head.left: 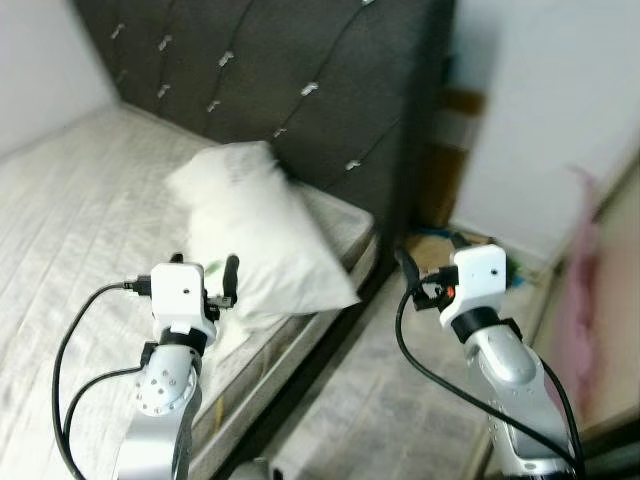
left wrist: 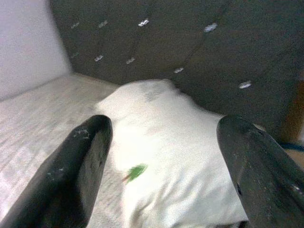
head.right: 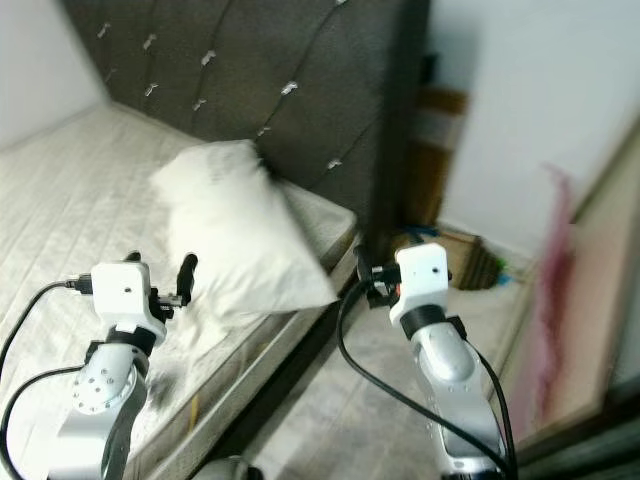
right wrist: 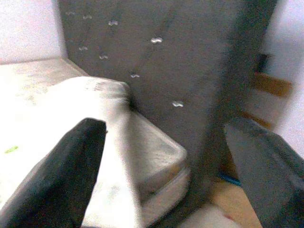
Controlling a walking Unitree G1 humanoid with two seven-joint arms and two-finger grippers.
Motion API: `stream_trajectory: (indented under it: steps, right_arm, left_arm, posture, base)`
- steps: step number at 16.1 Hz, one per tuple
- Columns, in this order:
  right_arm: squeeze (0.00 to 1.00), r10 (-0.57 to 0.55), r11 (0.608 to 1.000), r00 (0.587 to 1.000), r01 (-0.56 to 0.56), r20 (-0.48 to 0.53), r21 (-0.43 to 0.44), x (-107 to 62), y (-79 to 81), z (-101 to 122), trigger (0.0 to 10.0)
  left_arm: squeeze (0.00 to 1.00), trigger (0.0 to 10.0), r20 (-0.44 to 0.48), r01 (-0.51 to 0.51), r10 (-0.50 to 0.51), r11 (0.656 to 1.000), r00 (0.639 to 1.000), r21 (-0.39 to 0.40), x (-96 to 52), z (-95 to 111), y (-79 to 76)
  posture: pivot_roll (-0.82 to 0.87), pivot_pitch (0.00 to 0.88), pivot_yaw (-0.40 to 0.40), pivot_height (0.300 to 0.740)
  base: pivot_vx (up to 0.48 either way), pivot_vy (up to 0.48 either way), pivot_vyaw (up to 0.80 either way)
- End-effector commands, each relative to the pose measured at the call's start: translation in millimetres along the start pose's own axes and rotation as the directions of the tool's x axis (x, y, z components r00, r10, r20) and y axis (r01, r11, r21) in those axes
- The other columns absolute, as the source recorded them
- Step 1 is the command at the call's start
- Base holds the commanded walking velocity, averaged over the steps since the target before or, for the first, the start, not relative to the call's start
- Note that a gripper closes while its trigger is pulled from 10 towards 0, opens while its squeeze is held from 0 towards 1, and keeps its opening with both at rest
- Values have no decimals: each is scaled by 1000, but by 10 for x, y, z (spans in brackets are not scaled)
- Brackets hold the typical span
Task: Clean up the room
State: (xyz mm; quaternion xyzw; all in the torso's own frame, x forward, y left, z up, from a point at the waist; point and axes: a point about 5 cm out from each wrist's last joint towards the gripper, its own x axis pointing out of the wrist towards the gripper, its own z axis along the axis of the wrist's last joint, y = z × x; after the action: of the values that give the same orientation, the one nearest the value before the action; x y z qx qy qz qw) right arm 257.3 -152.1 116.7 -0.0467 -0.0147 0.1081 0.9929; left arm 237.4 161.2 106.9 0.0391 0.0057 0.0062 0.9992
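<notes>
1. Pillow (head.left: 262, 238): white, plump, lying at the head end of the bare mattress (head.left: 70, 200), near its right corner. Upper end leans on the dark tufted headboard (head.left: 290, 70); lower corner reaches the mattress edge. Blurred in head views.
2. Left wrist view adds a small green mark (left wrist: 136, 172) on the pillow's near side, between the two fingers; what it is, can't tell. Faint green speck also in right wrist view (right wrist: 11, 149).
3. Right wrist view shows the mattress corner (right wrist: 166, 156) rounded, and headboard's end running down to floor level beside it; brown wood piece (right wrist: 270, 85) beyond.
4. Left tool (head.left: 205, 275): over the mattress just in front of the pillow, fingers spread wide, holding nothing; pillow framed between them, not touching as far as visible.
5. Right tool (head.left: 428, 260): off the bed, over the floor (head.left: 400, 400) right of the mattress corner, fingers spread, empty.
6. Edges/room: mattress side runs diagonally down-left from the corner; dark bed base under it. Grey floor strip between bed and a pale panel w/ pinkish cloth (head.left: 580, 290) at far right. Small clutter (head.left: 440, 245) on floor past the headboard end, too blurred to ID. White wall (head.left: 540, 110) behind.
</notes>
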Motion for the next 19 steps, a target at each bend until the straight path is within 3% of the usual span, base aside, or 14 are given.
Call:
stream_trajectory:
  steps: [1,6,8,14,19]
  right_arm:
    - [0,18,1000,1000,-19,9,4,11,56,12,10000]
    - [0,26,1000,1000,-26,9,9,24,81,3,10000]
    - [0,66,996,997,-65,28,-57,24,113,26,10000]
    - [0,50,998,999,-50,19,-27,23,110,9,10000]
    - [0,46,998,999,-45,18,-35,25,95,-3,10000]
  left_arm:
    - [0,10000,-13,-5,5,1000,1000,5,-14,-22,33]
    - [0,10000,-1,-1,1,1000,1000,-26,2,1,14]
    - [0,10000,8,8,-8,1000,1000,-7,4,13,14]
    - [0,10000,4,15,-15,1000,1000,-11,-15,10,6]
    - [0,10000,16,85,-85,996,996,-22,-31,22,-79]
  posture:
    - [-67,37,12,740]
    - [-66,39,15,740]
    - [-69,44,15,740]
    - [-66,46,16,740]
    - [-65,43,7,740]
  base:
    - [0,0,800]
    - [0,0,800]
    - [0,0,800]
    - [0,0,800]
    - [0,0,800]
